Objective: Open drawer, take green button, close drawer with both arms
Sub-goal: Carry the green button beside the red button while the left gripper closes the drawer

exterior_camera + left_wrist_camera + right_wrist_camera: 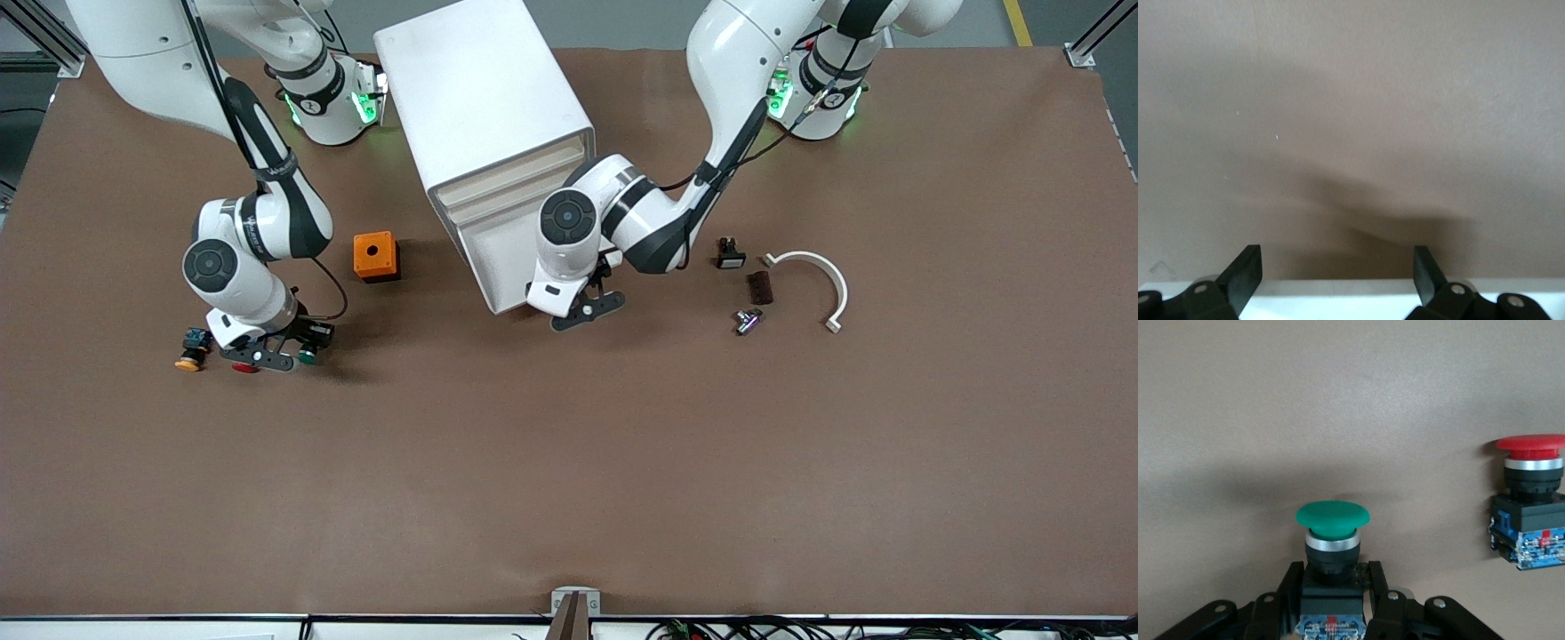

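table (569,462): one, covered in matte brown | cabinet (484,116): one, white, boxy, rounded edges | left gripper (587,311): spread wide at the cabinet's front, nothing held | right gripper (267,356): clamped on the button (1332,527), glossy green domed cap, at the right arm's end | other buttons: two, red-capped (1530,487), yellow-capped (190,351)

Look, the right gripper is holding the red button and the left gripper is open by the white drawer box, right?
Not quite. The right gripper is shut on the green button, not the red one. The right wrist view shows the red button standing apart beside it. The rest is right: the left gripper is open by the white drawer box.
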Controlling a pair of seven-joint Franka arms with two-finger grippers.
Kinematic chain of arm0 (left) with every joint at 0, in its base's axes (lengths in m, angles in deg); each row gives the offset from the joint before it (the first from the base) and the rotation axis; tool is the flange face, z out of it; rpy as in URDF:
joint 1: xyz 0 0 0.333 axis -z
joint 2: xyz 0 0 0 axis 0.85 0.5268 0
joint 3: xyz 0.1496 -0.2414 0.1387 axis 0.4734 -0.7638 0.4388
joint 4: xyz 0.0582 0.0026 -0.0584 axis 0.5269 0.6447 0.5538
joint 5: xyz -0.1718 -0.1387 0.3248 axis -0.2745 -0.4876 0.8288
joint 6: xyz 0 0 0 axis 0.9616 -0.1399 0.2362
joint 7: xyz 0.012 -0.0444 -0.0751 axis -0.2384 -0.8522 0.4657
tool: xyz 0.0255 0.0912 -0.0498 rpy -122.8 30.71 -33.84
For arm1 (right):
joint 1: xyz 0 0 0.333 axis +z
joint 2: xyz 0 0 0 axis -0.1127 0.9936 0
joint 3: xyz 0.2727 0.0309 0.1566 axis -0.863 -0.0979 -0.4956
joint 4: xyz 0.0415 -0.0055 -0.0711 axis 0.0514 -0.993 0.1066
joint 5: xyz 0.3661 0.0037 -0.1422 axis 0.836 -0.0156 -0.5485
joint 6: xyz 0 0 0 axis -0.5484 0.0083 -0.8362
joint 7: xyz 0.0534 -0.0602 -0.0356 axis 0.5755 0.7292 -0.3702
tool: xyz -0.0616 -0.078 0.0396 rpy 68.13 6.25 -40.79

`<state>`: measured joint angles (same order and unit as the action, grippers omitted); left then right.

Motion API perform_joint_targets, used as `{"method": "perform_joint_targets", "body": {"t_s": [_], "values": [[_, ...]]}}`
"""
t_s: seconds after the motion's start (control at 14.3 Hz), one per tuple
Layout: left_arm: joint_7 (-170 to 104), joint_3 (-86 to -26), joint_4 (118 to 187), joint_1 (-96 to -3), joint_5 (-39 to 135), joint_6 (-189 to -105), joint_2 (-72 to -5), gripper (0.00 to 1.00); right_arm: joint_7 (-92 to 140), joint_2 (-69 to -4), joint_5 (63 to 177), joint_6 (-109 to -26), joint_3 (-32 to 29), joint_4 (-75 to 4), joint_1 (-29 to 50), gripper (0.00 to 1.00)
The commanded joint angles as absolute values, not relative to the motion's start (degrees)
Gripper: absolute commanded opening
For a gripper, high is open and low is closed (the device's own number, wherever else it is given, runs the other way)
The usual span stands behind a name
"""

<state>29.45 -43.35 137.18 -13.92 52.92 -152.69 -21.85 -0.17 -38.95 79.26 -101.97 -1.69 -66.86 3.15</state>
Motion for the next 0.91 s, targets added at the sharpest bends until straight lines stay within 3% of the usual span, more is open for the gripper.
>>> {"method": "perform_joint_targets", "body": {"t_s": [0.0,0.84], "values": [[32.26,-43.06,136.89,-12.42,53.75,-153.11,-21.44,1.0,0.1,-41.13,78.31,-102.4,-2.57,-68.81,1.26,0.0],[34.38,-43.94,136.8,-10.4,39.78,-152.94,-21.35,1.0,6.0,-39.2,78.48,-105.21,-3.01,-68.55,-1.64,0.0]]}}
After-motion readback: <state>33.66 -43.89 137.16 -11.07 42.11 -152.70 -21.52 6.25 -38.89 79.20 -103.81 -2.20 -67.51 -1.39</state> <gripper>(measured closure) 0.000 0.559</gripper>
